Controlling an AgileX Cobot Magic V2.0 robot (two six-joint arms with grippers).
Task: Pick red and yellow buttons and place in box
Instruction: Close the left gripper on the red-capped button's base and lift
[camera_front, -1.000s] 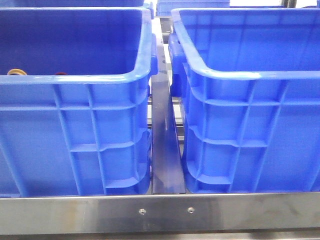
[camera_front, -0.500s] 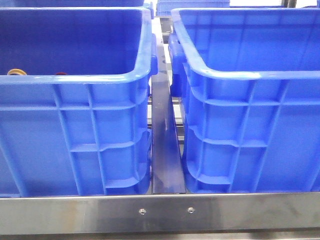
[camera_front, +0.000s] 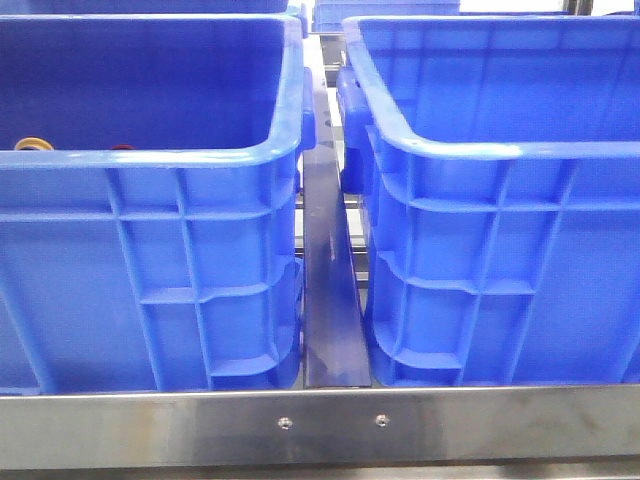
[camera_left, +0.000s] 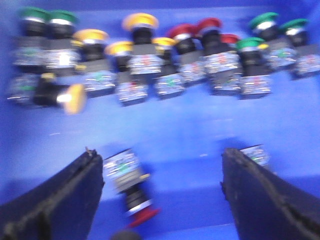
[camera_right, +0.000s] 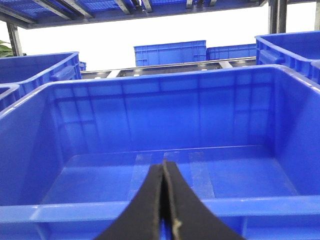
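My left gripper (camera_left: 160, 154) hangs open above the left blue crate (camera_front: 150, 160), over its floor. A red button (camera_left: 131, 184) lies on its side below the fingers, closer to one finger (camera_left: 75, 195), touching neither. Beyond it lies a blurred row of buttons: yellow-capped ones (camera_left: 140, 22), red-capped ones (camera_left: 182, 32) and green ones (camera_left: 262, 21). In the front view only a yellow cap (camera_front: 33, 144) and a red cap (camera_front: 122, 147) peek over the near rim. My right gripper (camera_right: 165, 164) is shut on nothing, in front of the box (camera_right: 165, 115), the right-hand blue crate (camera_front: 450, 148), which looks bare inside.
Another button (camera_left: 255, 152) is partly hidden behind my left gripper's other finger. A dark gap with a metal rail (camera_front: 328, 300) separates the two crates. A steel bar (camera_front: 320, 425) runs along the front. More blue crates (camera_right: 170, 52) stand farther back.
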